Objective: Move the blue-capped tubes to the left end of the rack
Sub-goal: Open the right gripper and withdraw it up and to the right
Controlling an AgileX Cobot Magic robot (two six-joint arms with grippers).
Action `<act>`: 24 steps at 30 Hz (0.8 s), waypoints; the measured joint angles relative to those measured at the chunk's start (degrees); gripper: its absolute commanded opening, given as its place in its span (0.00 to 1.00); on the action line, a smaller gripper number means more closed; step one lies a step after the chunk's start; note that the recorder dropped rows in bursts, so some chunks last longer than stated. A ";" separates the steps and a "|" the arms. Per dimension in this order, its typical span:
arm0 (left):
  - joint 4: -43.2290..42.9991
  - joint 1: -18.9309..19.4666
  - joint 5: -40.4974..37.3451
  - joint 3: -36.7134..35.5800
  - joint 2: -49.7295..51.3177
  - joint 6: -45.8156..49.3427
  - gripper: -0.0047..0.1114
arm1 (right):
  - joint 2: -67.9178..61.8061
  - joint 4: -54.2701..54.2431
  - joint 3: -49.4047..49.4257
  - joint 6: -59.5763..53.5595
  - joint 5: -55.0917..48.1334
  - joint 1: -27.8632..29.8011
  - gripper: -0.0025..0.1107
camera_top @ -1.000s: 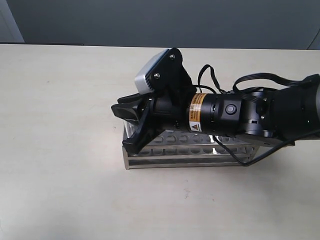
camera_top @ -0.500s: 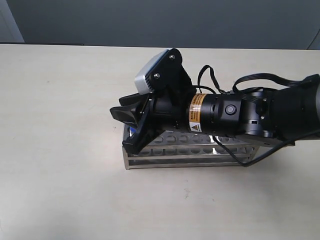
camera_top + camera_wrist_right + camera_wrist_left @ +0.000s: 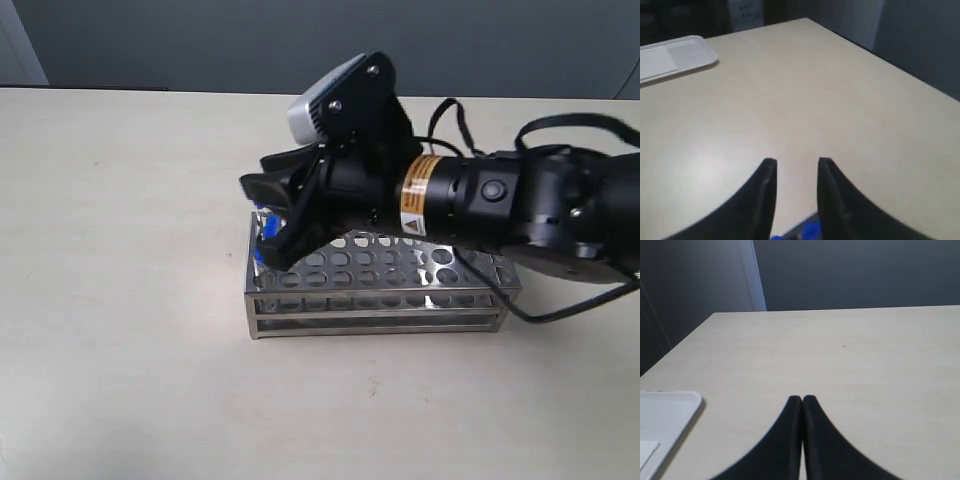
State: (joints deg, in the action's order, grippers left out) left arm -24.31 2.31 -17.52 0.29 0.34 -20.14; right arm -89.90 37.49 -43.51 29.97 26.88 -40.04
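The steel rack (image 3: 380, 302) lies on the table in the exterior view. Blue-capped tubes (image 3: 268, 229) stand in its left end, and only their caps show past the fingers. My right gripper (image 3: 258, 222) hovers just above that end, open, with nothing between its fingers. In the right wrist view the right gripper (image 3: 796, 161) shows a clear gap, and blue caps (image 3: 811, 229) peek out below the fingers. My left gripper (image 3: 802, 398) is shut on nothing, over bare table, and does not appear in the exterior view.
A white tray (image 3: 665, 415) lies at the table's edge near the left gripper, and the white tray (image 3: 671, 54) also shows far off in the right wrist view. The right arm's body covers the back of the rack.
The right gripper opened its fingers, then lifted and drew back to the right from the rack's left end. Blue caps now show there.
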 measured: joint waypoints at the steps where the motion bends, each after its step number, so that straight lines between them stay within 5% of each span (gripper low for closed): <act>1: 0.00 0.00 0.00 0.00 0.00 0.00 0.04 | 1.64 -1.69 0.00 -1.11 -3.74 0.00 0.28; 7: 0.00 0.00 0.00 0.00 0.00 0.00 0.04 | 9.50 -6.38 0.00 -4.04 -20.20 0.00 0.28; 24: 0.00 0.00 0.00 0.00 0.00 0.00 0.04 | 20.27 -9.27 0.12 -4.38 -30.56 0.00 0.28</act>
State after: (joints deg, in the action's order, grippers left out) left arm -24.31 2.31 -17.52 0.29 0.34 -20.14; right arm -69.63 28.21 -43.39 25.59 -3.69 -40.04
